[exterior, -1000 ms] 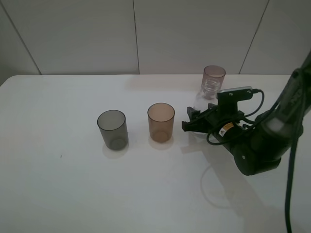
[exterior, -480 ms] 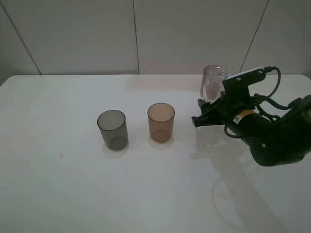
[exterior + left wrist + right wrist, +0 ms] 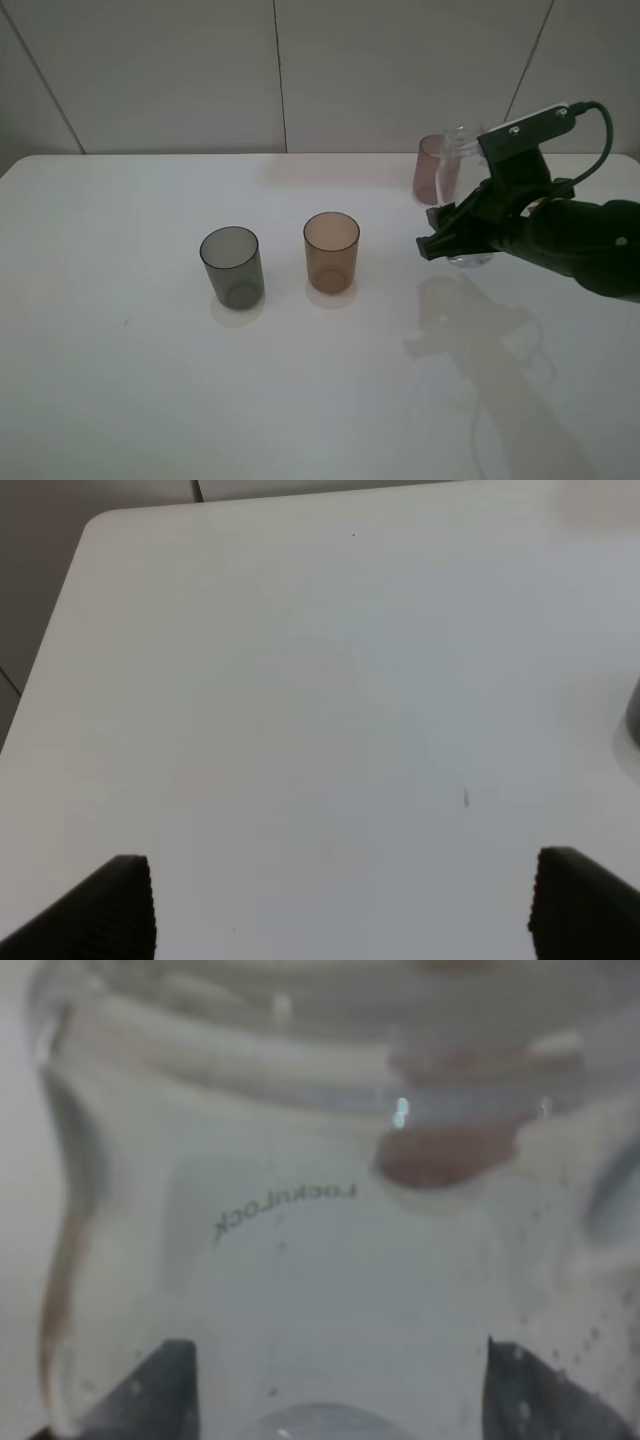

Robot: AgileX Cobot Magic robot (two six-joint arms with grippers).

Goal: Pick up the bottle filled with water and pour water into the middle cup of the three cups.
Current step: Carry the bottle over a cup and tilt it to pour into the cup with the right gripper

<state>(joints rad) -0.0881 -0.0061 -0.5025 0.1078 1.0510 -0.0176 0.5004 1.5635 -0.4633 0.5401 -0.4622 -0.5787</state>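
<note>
The bottle (image 3: 460,165) is held in the air, clear of the counter (image 3: 120,400), toward the right side of the exterior high view. It stands roughly upright with its open, threaded neck uppermost. Its cast shadow lies on the counter below it.

The right hand (image 3: 437,232) is clamped on the bottle body from the side. In the right wrist view, the clear wall fills the frame. The two dark fingers (image 3: 165,1390) press against it on either side. Embossed lettering appears on the plastic, and small droplets or bubbles cling to one side. The water level inside cannot be read from any view.

The pinkish-mauve cup (image 3: 430,170) stands on the counter directly behind the bottle, partly overlapped by it. It appears through the bottle wall as a pink patch in the right wrist view.

The middle cup (image 3: 331,252), amber-brown, stands upright on the counter to the left of the bottle, apart from it. Its mouth is open, and no liquid surface can be made out inside.

The smoky grey cup (image 3: 232,267) stands upright further left, apart from the amber one. Its base shows darker than its wall.

The left hand (image 3: 345,910) has its fingers spread wide apart above bare counter, holding nothing. A small dark speck (image 3: 466,798) marks the surface ahead of it.
</note>
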